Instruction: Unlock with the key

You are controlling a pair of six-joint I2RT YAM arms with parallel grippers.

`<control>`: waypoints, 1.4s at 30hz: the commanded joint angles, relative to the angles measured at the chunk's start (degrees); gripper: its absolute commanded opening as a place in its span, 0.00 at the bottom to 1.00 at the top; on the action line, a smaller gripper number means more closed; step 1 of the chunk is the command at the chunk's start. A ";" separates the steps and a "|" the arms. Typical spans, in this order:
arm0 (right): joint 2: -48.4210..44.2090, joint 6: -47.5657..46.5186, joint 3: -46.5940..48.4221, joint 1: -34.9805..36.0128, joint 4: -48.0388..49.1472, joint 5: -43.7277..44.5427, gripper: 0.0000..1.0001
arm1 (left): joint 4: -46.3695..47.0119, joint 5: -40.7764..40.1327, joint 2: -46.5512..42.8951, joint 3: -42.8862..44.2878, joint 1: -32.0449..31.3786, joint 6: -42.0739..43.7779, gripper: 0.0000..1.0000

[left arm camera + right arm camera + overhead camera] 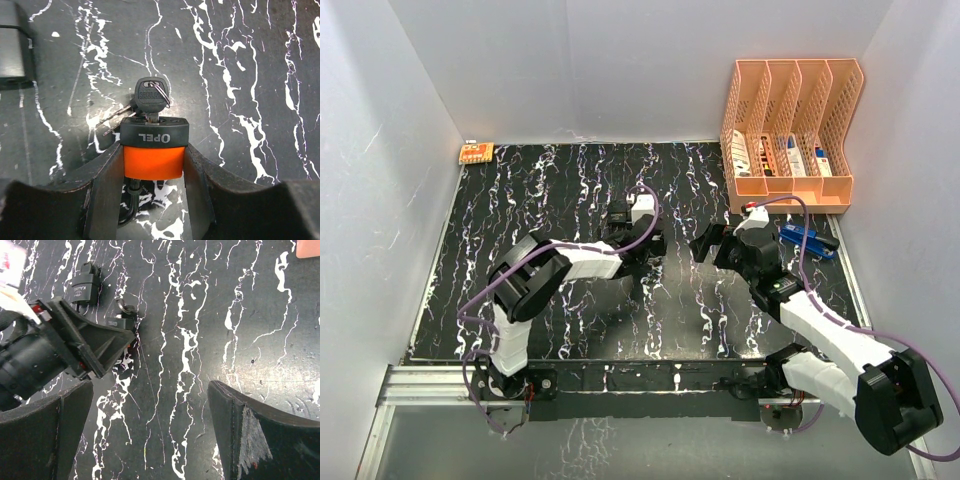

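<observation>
Snugly, left hand clamps padlock, key inserted

Left hand clamped tight, right hand spread wide

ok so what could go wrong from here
1. The key head is small, with a ring and spare keys hanging off it. The open right tool could pinch those instead.
2. The left tool clamps the padlock only by its orange sides, so turning the key may twist it loose.
</observation>
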 commanded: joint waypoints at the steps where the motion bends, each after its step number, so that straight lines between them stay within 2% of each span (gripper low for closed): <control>1: -1.52 -1.26 2.62 -0.15 1.01 0.58 0.98 | -0.16 2.77 1.38 4.01 0.55 -1.09 0.00; 5: -1.18 -1.38 2.78 -0.17 1.01 0.51 0.98 | -1.11 4.43 3.19 5.93 0.61 -1.12 0.23; 9: -0.68 -1.39 3.05 -0.17 1.03 0.10 0.98 | -1.55 4.67 3.31 6.47 0.73 -0.99 0.55; 13: -0.42 -1.39 3.14 -0.21 1.19 -0.13 0.98 | -2.01 4.71 2.21 6.82 0.75 -0.18 0.74; 16: -0.76 -1.48 3.15 -0.21 1.19 0.10 0.98 | -2.24 3.99 -0.27 6.68 0.72 0.98 0.96; 21: -0.86 -1.66 2.90 -0.17 0.95 0.79 0.98 | -3.21 -1.71 -10.50 3.54 0.72 2.87 0.98; 24: -0.74 -1.60 2.49 -0.18 0.76 1.52 0.98 | 0.63 -2.86 -20.15 -3.04 0.70 6.25 0.99; 27: -0.59 -1.42 2.36 -0.21 0.03 2.31 0.98 | 2.13 -7.80 -29.92 -11.13 0.53 5.19 0.98; 36: -4.39 -0.54 -0.56 -0.17 -1.30 3.06 0.98 | -6.18 -21.65 -54.20 -30.42 -0.61 1.24 0.98; 42: -7.14 0.37 -2.04 -0.17 -2.38 2.30 0.98 | -9.55 -22.86 -62.95 -37.99 -0.88 -2.84 0.98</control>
